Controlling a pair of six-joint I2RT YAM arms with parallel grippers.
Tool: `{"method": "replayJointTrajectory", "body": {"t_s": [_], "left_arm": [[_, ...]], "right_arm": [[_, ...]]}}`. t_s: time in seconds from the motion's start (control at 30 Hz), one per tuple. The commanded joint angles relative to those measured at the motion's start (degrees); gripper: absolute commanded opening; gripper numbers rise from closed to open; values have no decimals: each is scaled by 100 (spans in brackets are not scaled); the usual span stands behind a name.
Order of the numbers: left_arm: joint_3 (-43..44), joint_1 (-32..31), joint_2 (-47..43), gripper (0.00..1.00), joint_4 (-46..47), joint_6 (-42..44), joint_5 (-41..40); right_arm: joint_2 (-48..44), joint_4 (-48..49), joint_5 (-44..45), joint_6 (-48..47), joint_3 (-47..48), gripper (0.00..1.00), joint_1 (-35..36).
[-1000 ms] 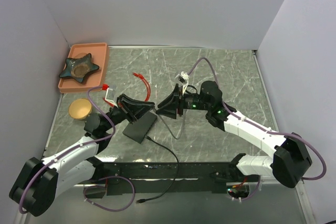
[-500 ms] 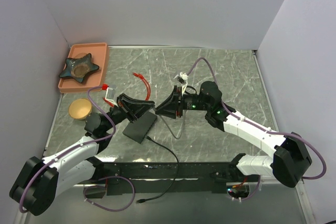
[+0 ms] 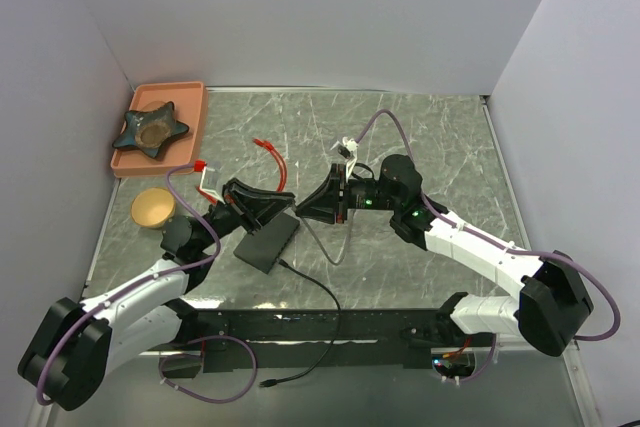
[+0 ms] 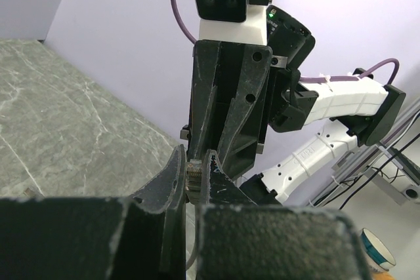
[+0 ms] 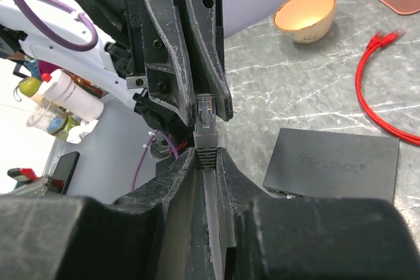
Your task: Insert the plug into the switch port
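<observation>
Grey marbled table, white walls on three sides; I list from the overhead view first.
- Far left corner: orange tray carrying a star dish.
- Near side of the tray: tan bowl.
- Mid-table: red cable, loose.
- Switch: flat black box, lying left of centre. A black lead runs from its near edge towards the arm bases.
- Left gripper and right gripper: tips meet over the switch's far right corner, and a grey lead hangs in a loop below them. What sits between the tips I cannot make out from here.

Left wrist view.
- Left fingers: pressed close, pinching the plug, of which only a ribbed sliver shows.
- Right gripper: faces this camera head-on, just behind.

Right wrist view.
- Right fingers: closed against the plug's grey ribbed boot.
- Plug: its clear tip stands upright above the right fingers, lodged between the left fingers. Both claws hold it in the air, off the switch.
- Switch: on the table below right, lid up. The port I cannot pick out on it.
- Bowl and red cable: beyond the switch.
</observation>
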Motion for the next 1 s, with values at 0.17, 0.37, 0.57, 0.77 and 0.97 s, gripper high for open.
{"method": "replayJointTrajectory", "body": {"t_s": [0.17,0.37,0.57,0.77,0.97], "left_arm": [[108,-41,140,1,470,-12,-116],[100,-59,17,1,312,67,-187],[99,-59,-342,36,-293,321,-380],[354,-41,-1467,88,-2672,779,-1740],[775,20,-1855,94,-4081,1025,-2146]], "right_arm": [[3,397,-243,54,256,7,128],[-67,388,-94,37,177,0,128],[-155,55,20,-165,186,0,137],[-383,-709,388,-761,212,0,172],[-691,-1817,1083,-1578,273,0,321]]}}
